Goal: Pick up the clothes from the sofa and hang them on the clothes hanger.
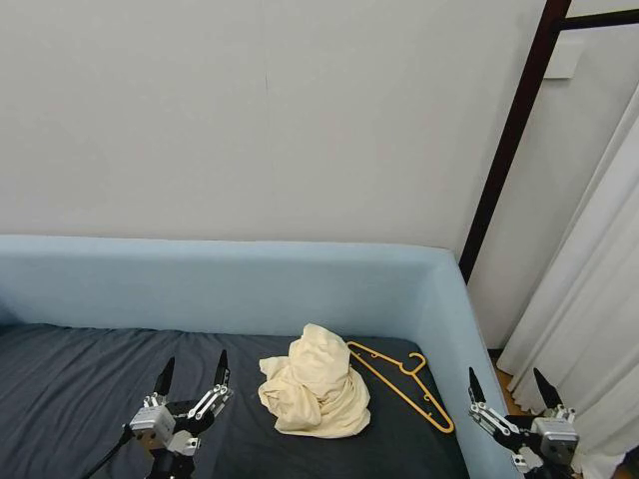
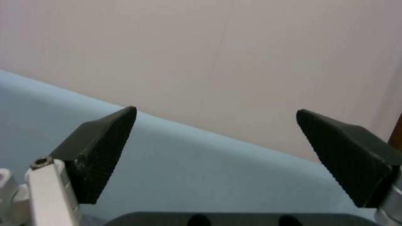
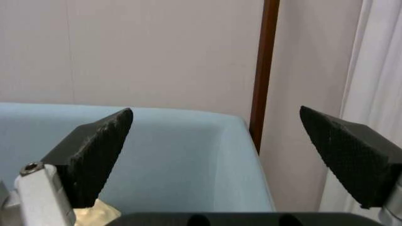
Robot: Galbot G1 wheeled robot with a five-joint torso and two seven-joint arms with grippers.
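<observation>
A crumpled cream garment [image 1: 316,383] lies in a heap on the dark seat of the sofa [image 1: 70,369]. An orange clothes hanger [image 1: 401,381] lies flat just to its right, near the sofa's right arm. My left gripper [image 1: 194,371] stands open over the seat, to the left of the garment and apart from it. My right gripper [image 1: 507,380] is open too, low at the right near the sofa's arm. In the left wrist view the open left gripper [image 2: 217,129] faces the sofa's light blue back. The right gripper [image 3: 217,129] frames a corner of the sofa.
The sofa's light blue backrest [image 1: 230,284] runs across the view, and its right arm [image 1: 447,329] rises beside the hanger. A dark wooden post [image 1: 509,130] stands against the wall behind. White curtains [image 1: 589,299] hang at the far right.
</observation>
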